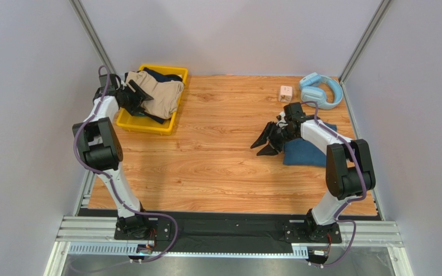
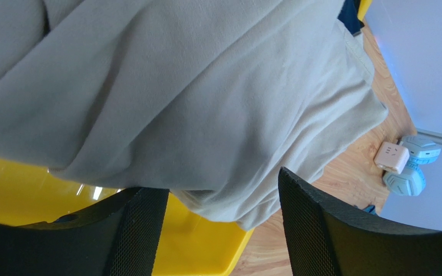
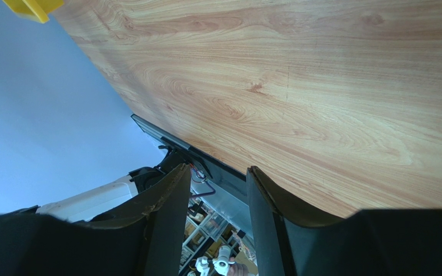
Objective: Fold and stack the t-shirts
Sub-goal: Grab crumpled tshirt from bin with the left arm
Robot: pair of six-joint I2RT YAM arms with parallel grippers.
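Top external view: approx 1/3 done, I'd judge. The teal-blue tee lies folded into a small rectangle on the table at the R side, partly under the right arm, w/ nothing stacked on it yet. The other two aren't started. The beige tee sits crumpled in the yellow bin at far L, spilling over its rim. The navy tee shows only as dark bits under and behind it. The left gripper is at the bin, right against the beige cloth. Left wrist view has its jaws wide apart, w/ beige fabric filling the frame beyond them and a fold hanging near the gap, not pinched as far as I can tell. The right gripper is just L of the folded tee, jaws apart w/ nothing btwn them, bare wood beyond in its wrist view. Left to do: pull beige out, spread, fold, stack on the teal one; then same for navy. The headphones and a small pink plug block at the far R corner aren't part of the job.
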